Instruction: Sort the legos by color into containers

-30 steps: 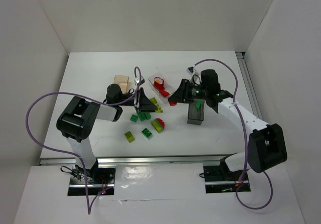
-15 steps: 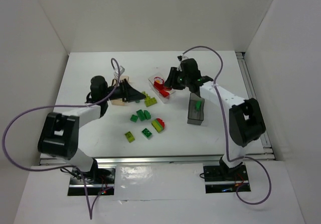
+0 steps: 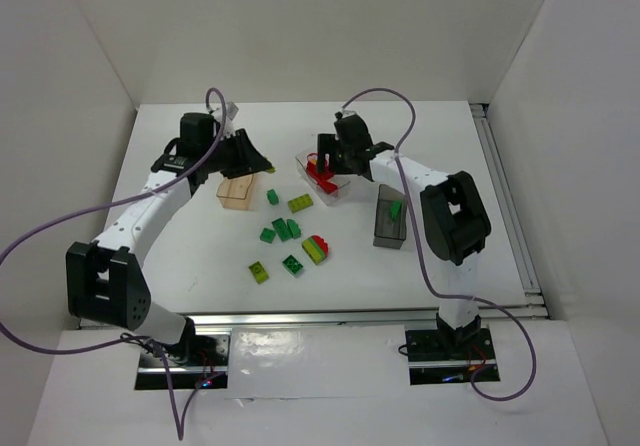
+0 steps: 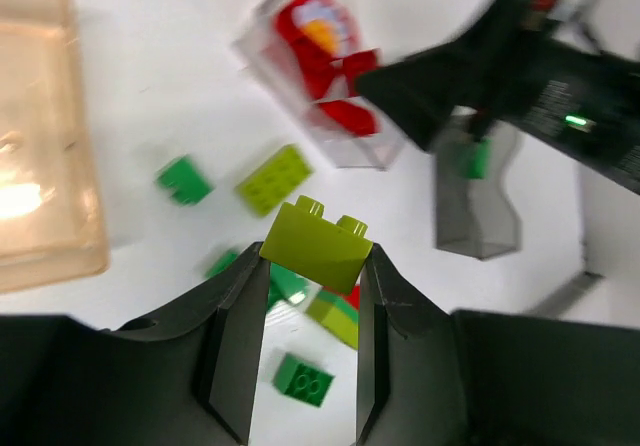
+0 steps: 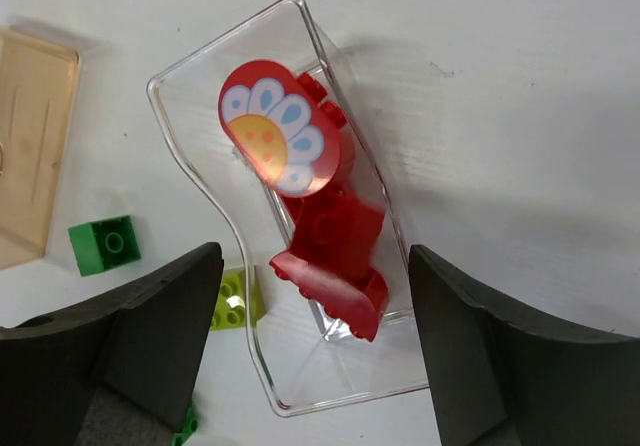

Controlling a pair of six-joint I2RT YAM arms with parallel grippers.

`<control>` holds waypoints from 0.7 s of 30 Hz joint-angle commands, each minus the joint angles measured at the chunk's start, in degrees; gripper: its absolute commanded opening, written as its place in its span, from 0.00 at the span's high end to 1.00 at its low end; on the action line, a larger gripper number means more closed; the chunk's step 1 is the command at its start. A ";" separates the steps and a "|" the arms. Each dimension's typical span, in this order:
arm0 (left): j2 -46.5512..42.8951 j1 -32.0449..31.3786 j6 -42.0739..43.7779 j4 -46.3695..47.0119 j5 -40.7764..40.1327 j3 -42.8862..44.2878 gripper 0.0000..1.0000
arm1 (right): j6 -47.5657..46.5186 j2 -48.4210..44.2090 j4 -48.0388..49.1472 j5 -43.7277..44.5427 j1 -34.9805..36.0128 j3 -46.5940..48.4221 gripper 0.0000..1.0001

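Two arms reach over the white counter (image 3: 440, 136). The left gripper (image 4: 312, 266) is pinching a yellow-green lego (image 4: 315, 238) between its fingers, up in the air near the tan tub (image 3: 238, 192). The right gripper (image 5: 315, 296) has its fingers spread wide apart, with nothing between them. It hangs right over the clear tub (image 5: 330, 381). In that tub lie some red legos (image 5: 335, 241) and a round red piece (image 5: 280, 136) with a flower on it. The dark grey tub (image 3: 385, 234) stands to the right, and one green lego (image 3: 396, 208) is in it. More legos lie loose on the counter in front of the tubs: green ones (image 3: 268, 234), yellow-green ones (image 3: 299, 204), and a red and yellow-green pair (image 3: 317, 249) stuck together.
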 commanded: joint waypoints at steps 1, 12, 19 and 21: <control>1.64 0.07 2.79 -11.44 -12.18 4.01 1.00 | -1.78 0.22 -2.46 2.28 1.50 3.67 0.17; 12.26 0.07 0.86 -23.48 -37.07 15.25 1.00 | -0.73 -18.75 -0.36 7.81 2.56 -11.07 0.18; 22.11 0.07 -0.55 -24.81 -41.12 21.07 1.00 | -0.02 -28.34 -2.20 8.34 3.08 -17.07 0.18; 25.26 0.07 -0.55 -25.33 -40.34 23.78 0.71 | -0.55 -28.34 -4.21 8.96 3.08 -17.07 0.18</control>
